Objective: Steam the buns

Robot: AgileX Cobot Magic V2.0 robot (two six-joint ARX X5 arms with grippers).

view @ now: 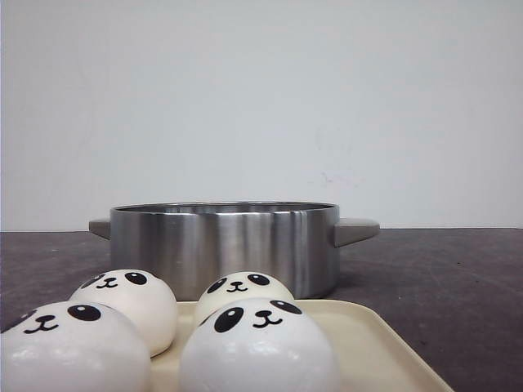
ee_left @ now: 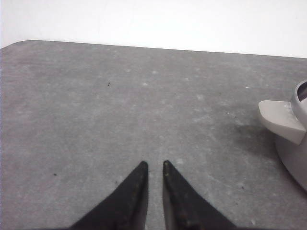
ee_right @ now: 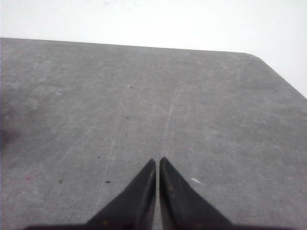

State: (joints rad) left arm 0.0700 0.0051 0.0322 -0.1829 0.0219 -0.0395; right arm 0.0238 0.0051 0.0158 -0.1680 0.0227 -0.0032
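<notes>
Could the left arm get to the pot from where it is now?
Probably yes. The left tool, tips nearly together and holding nothing, hangs over bare table, with the pot and its handle close by and nothing between.

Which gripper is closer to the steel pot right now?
Left. The left gripper has the pot and its handle in its wrist view; the right gripper sees only bare table.

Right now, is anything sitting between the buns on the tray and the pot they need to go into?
Nothing visible does. The buns sit on the cream tray, directly in front of the steel pot, with no object between them. The pot has no lid on. Only its own wall must be cleared.
</notes>
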